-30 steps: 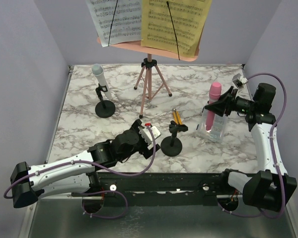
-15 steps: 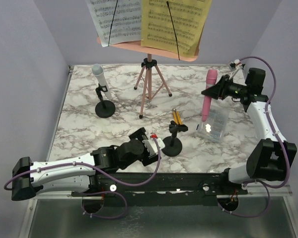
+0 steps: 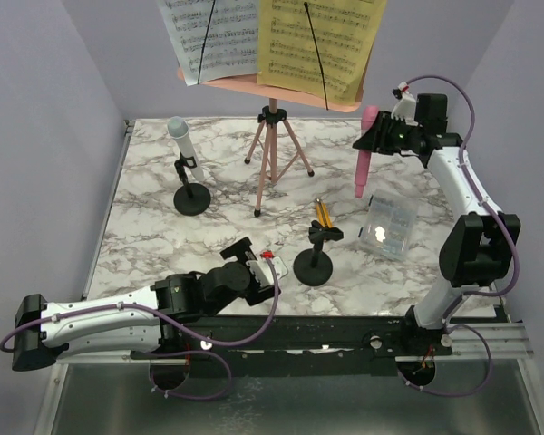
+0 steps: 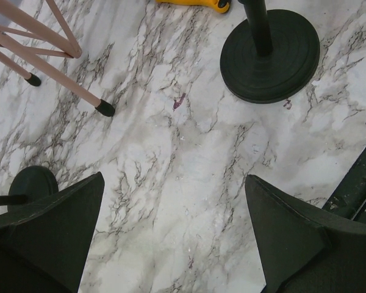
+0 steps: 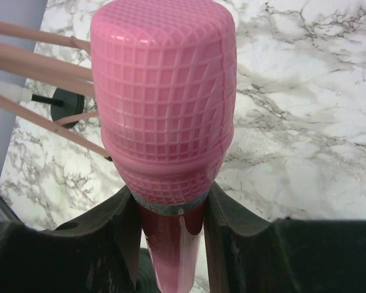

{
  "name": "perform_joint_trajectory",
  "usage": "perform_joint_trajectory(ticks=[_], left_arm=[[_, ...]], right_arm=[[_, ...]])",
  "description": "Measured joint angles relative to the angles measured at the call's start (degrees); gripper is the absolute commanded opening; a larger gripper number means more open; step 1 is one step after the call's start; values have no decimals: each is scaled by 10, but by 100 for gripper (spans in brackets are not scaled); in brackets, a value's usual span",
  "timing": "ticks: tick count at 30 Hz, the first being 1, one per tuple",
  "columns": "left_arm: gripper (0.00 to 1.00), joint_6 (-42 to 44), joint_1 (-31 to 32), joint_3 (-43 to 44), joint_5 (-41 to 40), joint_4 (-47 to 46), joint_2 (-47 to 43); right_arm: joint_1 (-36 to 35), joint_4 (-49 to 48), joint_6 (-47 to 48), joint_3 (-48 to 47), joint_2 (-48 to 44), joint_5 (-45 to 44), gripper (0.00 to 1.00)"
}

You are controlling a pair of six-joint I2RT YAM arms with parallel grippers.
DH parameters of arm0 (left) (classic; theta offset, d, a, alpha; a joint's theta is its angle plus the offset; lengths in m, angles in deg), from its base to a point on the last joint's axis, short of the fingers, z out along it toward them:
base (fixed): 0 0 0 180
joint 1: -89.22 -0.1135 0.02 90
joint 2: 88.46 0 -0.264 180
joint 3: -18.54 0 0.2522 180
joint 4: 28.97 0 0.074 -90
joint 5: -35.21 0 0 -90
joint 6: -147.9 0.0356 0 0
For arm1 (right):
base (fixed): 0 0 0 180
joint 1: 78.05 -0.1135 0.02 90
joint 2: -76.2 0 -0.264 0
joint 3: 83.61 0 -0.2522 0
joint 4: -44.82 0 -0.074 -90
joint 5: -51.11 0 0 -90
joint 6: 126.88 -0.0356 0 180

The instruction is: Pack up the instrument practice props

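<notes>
Right arm swung back. The pink microphone, which was held over the clear box, still hangs in the air, pinched below its head by my right gripper. Left gripper is spread wide and empty near the bare mic mount. I judge nothing packed yet: the grey-white microphone is on its mount and the music rack is standing.

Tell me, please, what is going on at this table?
The right gripper holds the pink microphone lifted off the table, toward the back right. The left gripper hangs open low over the table, near the empty black mount. The grey-white microphone sits in the other mount, and the music rack stands with its pages.
</notes>
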Motion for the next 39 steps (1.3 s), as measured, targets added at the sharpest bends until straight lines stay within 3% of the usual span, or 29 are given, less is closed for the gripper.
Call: perform_joint_trajectory(ticks=[14,39], left_arm=[[99,0,-6,0,-20,21,69],[99,0,-30,0,-19,27,64]], right_arm=[[-34,60,-10,-170,168,-103,4],[-39,99,-10,-250,323,-150,20]])
